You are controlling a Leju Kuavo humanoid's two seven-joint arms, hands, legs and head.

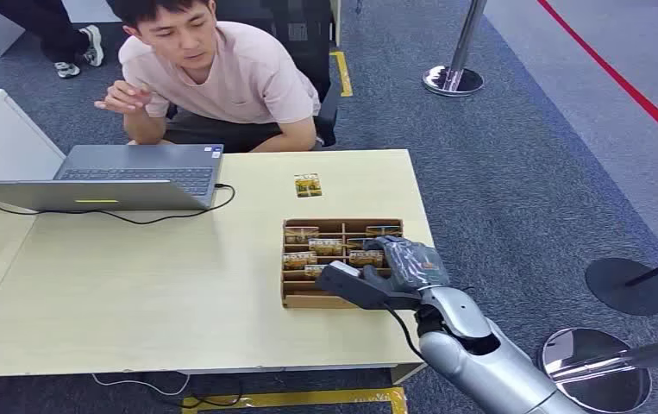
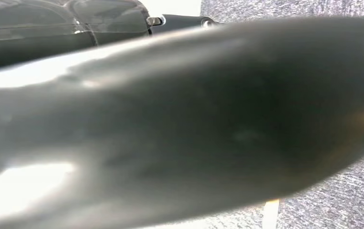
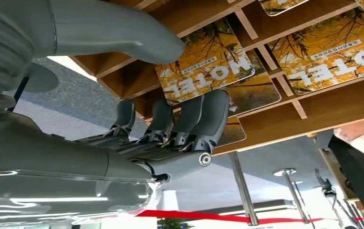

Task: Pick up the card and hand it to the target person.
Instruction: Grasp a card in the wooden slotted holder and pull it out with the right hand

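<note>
I note laptop [image 1: 127, 177] open at table [image 1: 135, 285] left end; person [image 1: 222, 78] seated behind far edge. Single card [image 1: 308, 185] flat on tabletop, apart from wooden tray [image 1: 295, 297]. Tray compartments hold hotel cards [image 3: 208, 59]. My right hand [image 1: 394, 267] over tray's right part; fingers [image 3: 203, 121] extended beside cards, thumb apart, nothing grasped. Left hand state: cannot tell.

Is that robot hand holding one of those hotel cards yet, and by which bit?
Nothing is held. The right hand is at the wooden tray, thumb and fingers apart around a card, not gripping it.
</note>
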